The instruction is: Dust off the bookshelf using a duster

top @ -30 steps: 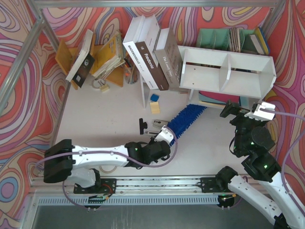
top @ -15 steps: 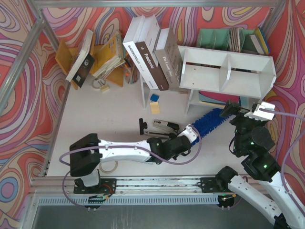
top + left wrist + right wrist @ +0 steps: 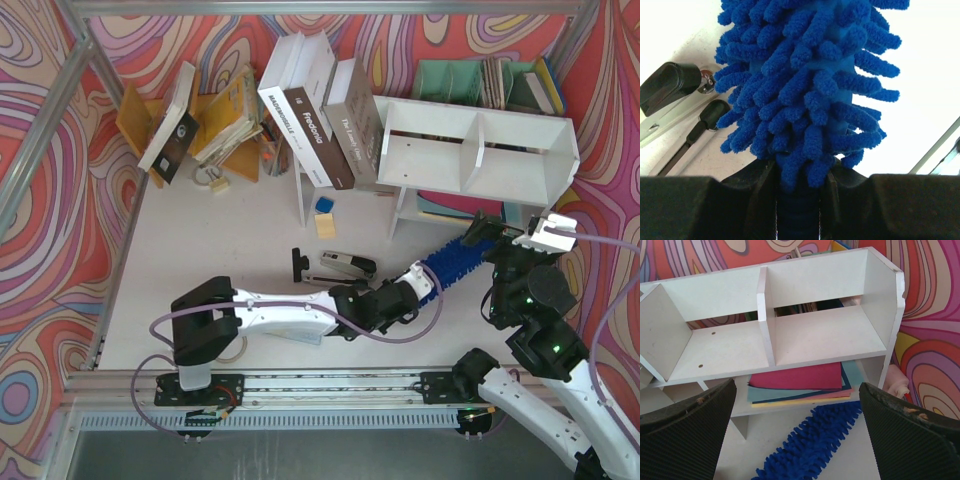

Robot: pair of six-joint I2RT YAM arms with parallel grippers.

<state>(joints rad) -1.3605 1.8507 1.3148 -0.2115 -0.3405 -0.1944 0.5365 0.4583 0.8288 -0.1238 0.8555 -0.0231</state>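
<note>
Left wrist view — fluffy blue duster [image 3: 810,90] pinched in left gripper [image 3: 800,186] — right gripper [image 3: 797,432] wide.

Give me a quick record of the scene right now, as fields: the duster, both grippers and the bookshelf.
duster: fluffy blue head slanting toward the bookshelf's lower level, tip just in front of it
left gripper: shut on the duster's handle
right gripper: open, holding nothing, facing the bookshelf
bookshelf: white, upright, one divider, two upper compartments
flat coloured sheets: stacked on the bookshelf's lower level
</note>
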